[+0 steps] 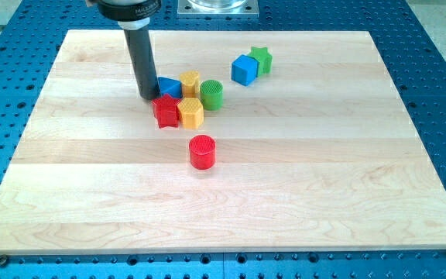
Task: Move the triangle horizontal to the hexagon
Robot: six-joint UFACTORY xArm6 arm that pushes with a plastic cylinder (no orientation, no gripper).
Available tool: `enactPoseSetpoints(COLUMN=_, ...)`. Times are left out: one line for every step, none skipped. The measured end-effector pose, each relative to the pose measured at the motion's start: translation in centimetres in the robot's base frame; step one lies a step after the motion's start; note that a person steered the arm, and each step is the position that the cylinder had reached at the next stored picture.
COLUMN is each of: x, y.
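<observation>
Blue plastic, wedge-shaped: that's my target, the small blue triangle block (169, 86), sitting in the cluster toward the view's upper middle of the pale wooden surface (300, 178). My tip (149, 96) is right at the triangle's left edge, touching or as good as, and just above the red star-shaped block (165, 111). There's no gripper on this arm to spread or press together, only a straight dark rod, so everything here is shoving, no grasping.

And it's crowded! A yellow hexagon block (190, 112) sits just right of the red star; a second yellow block (190, 81), shape unclear, stands against the triangle's right side; a green ridged cylinder (211, 94) is beside those. Further right, a blue cube (244, 70) touches a green star block (261, 59). A red cylinder (202, 152) stands alone below.

I'd judge the triangle light, stiff and slick on the wood: it will slide readily but pivot if pushed off-centre. Best contact is the middle of a flat face, never a corner. Neighbours will likely get dragged along too.
</observation>
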State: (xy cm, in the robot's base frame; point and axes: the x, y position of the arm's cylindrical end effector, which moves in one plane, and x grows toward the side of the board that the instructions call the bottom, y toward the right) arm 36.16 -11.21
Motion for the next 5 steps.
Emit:
enactPoseSetpoints(x=0.1, y=2.7)
enactPoseSetpoints(x=0.5, y=3.4)
enactPoseSetpoints(x=0.9, y=4.2)
enactPoseSetpoints(x=2.1, y=5.1)
enactPoseSetpoints(x=2.2, y=8.3)
